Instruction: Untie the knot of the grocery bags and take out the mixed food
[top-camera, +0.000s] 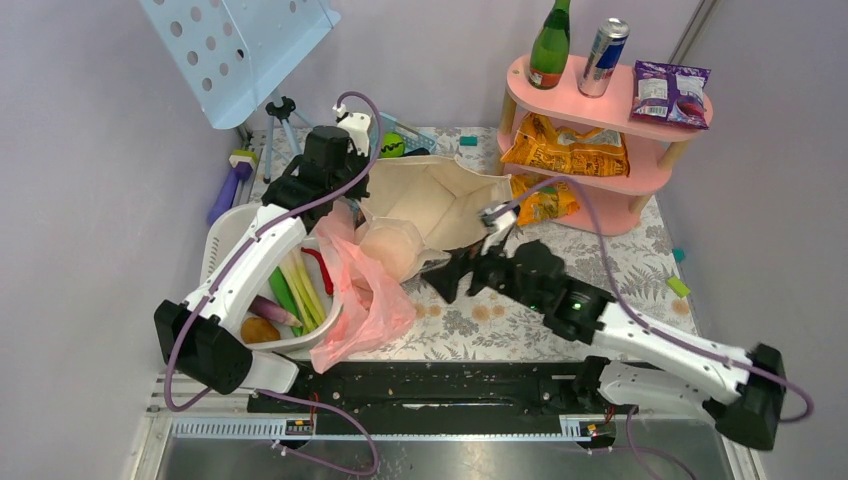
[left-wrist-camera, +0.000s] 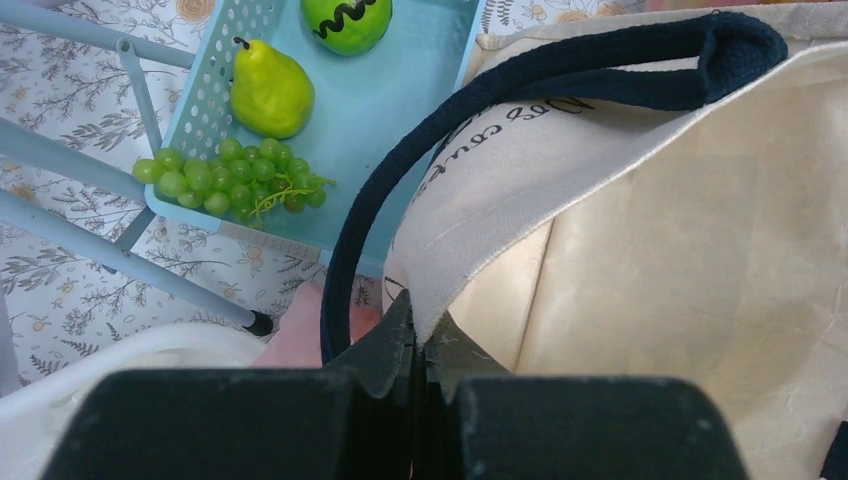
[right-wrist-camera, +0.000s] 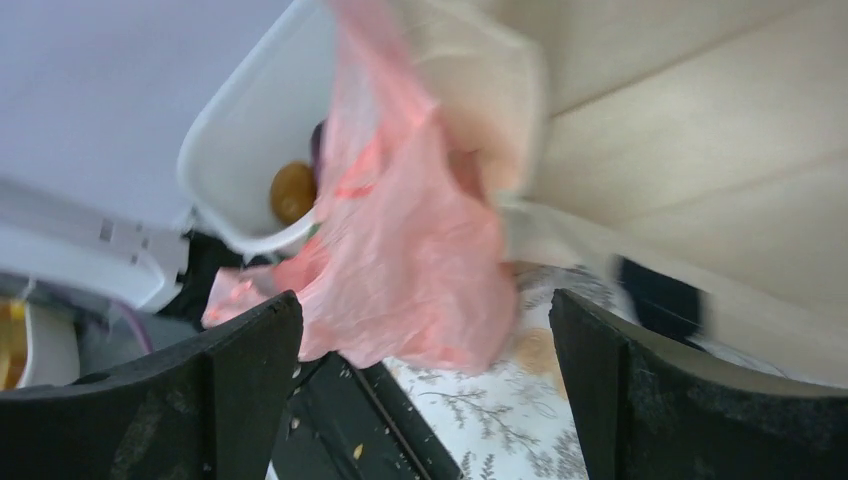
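The left gripper (left-wrist-camera: 415, 345) fills the near edge of its wrist view. Its jaws are pressed together on the rim of the canvas tote (left-wrist-camera: 650, 250), just where the black handle (left-wrist-camera: 345, 270) curves down to the cloth. Beyond, a pear (left-wrist-camera: 268, 92) and grapes (left-wrist-camera: 230, 175) lie in a blue basket (left-wrist-camera: 410, 140), outside any bag. This pinch is the anchor. It should lift the rim enough that the mouth gapes, without dragging the tote along.

The right wrist view is blurred. The right gripper (right-wrist-camera: 422, 330) stands spread as wide as it goes and holds nothing. The pink bag (right-wrist-camera: 410, 230) is straight ahead between its fingers, lying against the tote's outside beside a white tub (right-wrist-camera: 235, 150). I cannot make out a knot. The film looks thin and slippery, so the jaws should close on a bunched fold, not one loose layer, and pull slowly.

From the top view, the pink bag lies outside the tote on the counter (top-camera: 520, 320) and touches the tub, where leeks (top-camera: 300, 285) lie. The pull is best drawn toward the bare counter, away from the tub.
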